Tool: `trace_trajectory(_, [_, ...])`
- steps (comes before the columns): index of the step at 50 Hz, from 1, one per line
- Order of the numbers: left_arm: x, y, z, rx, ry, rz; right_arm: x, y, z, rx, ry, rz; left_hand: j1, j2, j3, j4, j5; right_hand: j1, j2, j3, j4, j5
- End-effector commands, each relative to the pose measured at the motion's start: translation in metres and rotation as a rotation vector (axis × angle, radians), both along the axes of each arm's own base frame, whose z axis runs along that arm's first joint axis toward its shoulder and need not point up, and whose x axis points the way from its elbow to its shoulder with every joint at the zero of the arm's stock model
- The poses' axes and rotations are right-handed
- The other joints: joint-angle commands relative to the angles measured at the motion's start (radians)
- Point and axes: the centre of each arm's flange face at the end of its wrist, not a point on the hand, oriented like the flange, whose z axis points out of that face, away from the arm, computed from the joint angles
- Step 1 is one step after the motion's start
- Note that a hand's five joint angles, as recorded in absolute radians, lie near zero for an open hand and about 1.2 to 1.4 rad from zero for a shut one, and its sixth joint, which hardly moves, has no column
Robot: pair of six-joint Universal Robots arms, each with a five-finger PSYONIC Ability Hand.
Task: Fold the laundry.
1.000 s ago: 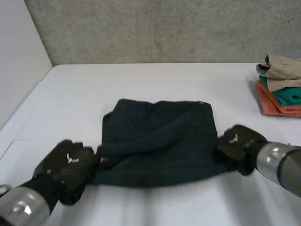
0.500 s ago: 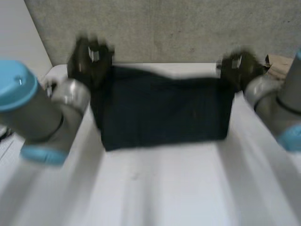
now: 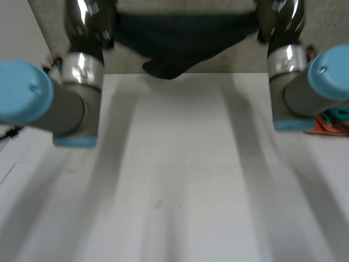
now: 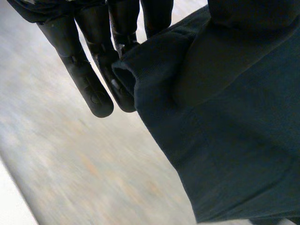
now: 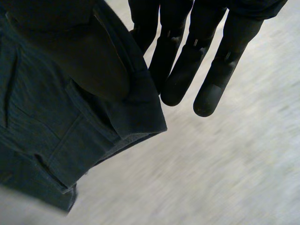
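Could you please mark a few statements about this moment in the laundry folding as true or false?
1. The dark cloth is held in the air above the table. True.
2. One hand alone holds the cloth. False: the left hand and the right hand each pinch one end of it.
3. The cloth is stretched taut and straight between the hands. False: its middle sags downward.
4. Folded clothes lie on the table beside the right arm. True.
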Motion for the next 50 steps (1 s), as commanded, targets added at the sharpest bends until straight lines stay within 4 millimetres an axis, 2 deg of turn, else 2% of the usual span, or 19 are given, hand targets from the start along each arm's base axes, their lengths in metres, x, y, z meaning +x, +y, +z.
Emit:
trace_trajectory(1, [-0.009,0.017,-0.114,0.283,-0.163,-0.028,0.003,0.007,-0.103,0.247,0.212,0.014,0.266,0.198,0.204,0.195,0.21,0.302,0.221,0.208,0.199,0.222])
trace_trajectory(2, [-0.01,0.022,-0.125,0.318,-0.186,-0.037,0.002,0.011,-0.12,0.287,0.269,0.009,0.266,0.198,0.204,0.195,0.21,0.302,0.221,0.208,0.199,0.222])
trace_trajectory(3, [-0.011,0.033,-0.144,0.387,-0.228,-0.049,0.002,0.014,-0.127,0.304,0.296,0.008,0.266,0.198,0.204,0.195,0.21,0.302,0.221,0.208,0.199,0.222])
trace_trajectory(7, [-0.001,0.056,-0.163,0.532,-0.303,-0.022,-0.001,0.031,-0.142,0.389,0.387,0.008,0.266,0.198,0.204,0.195,0.21,0.302,0.221,0.208,0.199,0.222])
trace_trajectory(9, [0.006,0.062,-0.154,0.56,-0.314,0.011,-0.005,0.039,-0.144,0.438,0.419,0.011,0.266,0.198,0.204,0.195,0.21,0.302,0.221,0.208,0.199,0.222])
trace_trajectory(13, [0.024,0.085,-0.129,0.629,-0.354,0.071,-0.019,0.07,-0.13,0.59,0.512,0.028,0.266,0.198,0.204,0.195,0.21,0.302,0.221,0.208,0.199,0.222])
trace_trajectory(16, [0.036,0.117,-0.119,0.714,-0.428,0.058,-0.031,0.09,-0.122,0.694,0.574,0.038,0.266,0.198,0.204,0.195,0.21,0.302,0.221,0.208,0.199,0.222])
trace_trajectory(17, [0.042,0.137,-0.116,0.759,-0.478,0.043,-0.037,0.103,-0.121,0.762,0.613,0.046,0.266,0.198,0.204,0.195,0.21,0.302,0.221,0.208,0.199,0.222])
trace_trajectory(23, [0.067,0.209,-0.121,0.956,-0.731,-0.02,-0.062,0.161,-0.108,0.928,0.803,0.088,0.266,0.198,0.204,0.195,0.21,0.302,0.221,0.208,0.199,0.222])
trace_trajectory(24, [0.07,0.218,-0.121,0.979,-0.756,-0.035,-0.071,0.18,-0.106,0.942,0.896,0.103,0.266,0.198,0.204,0.195,0.21,0.302,0.221,0.208,0.199,0.222])
trace_trajectory(28, [0.085,0.266,-0.124,1.08,-0.904,-0.12,-0.093,0.219,-0.109,0.967,1.098,0.139,0.266,0.198,0.204,0.195,0.21,0.302,0.221,0.208,0.199,0.222])
trace_trajectory(33, [0.089,0.291,-0.111,1.114,-0.927,-0.197,-0.107,0.243,-0.1,0.971,1.097,0.144,0.266,0.198,0.204,0.195,0.21,0.302,0.221,0.208,0.199,0.222])
trace_trajectory(38, [0.079,0.269,-0.089,1.037,-0.806,-0.177,-0.103,0.239,-0.092,0.921,1.035,0.165,0.266,0.198,0.204,0.195,0.21,0.302,0.221,0.208,0.199,0.222])
trace_trajectory(41, [0.06,0.232,-0.086,0.925,-0.681,-0.141,-0.094,0.216,-0.085,0.84,0.946,0.161,0.266,0.198,0.204,0.195,0.21,0.302,0.221,0.208,0.199,0.222])
trace_trajectory(43, [0.043,0.196,-0.089,0.826,-0.597,-0.11,-0.084,0.187,-0.095,0.836,0.851,0.136,0.266,0.198,0.204,0.195,0.21,0.302,0.221,0.208,0.199,0.222])
trace_trajectory(45, [0.031,0.17,-0.089,0.749,-0.552,-0.085,-0.078,0.169,-0.103,0.833,0.799,0.116,0.266,0.198,0.204,0.195,0.21,0.302,0.221,0.208,0.199,0.222])
trace_trajectory(46, [0.021,0.146,-0.087,0.67,-0.513,-0.061,-0.072,0.146,-0.107,0.814,0.73,0.076,0.266,0.198,0.204,0.195,0.21,0.302,0.221,0.208,0.199,0.222])
trace_trajectory(49, [0.005,0.113,-0.094,0.572,-0.494,-0.03,-0.066,0.122,-0.109,0.781,0.665,0.013,0.266,0.198,0.204,0.195,0.21,0.302,0.221,0.208,0.199,0.222])
trace_trajectory(50, [-0.004,0.094,-0.099,0.517,-0.497,-0.011,-0.06,0.107,-0.108,0.736,0.632,-0.027,0.266,0.198,0.204,0.195,0.21,0.302,0.221,0.208,0.199,0.222])
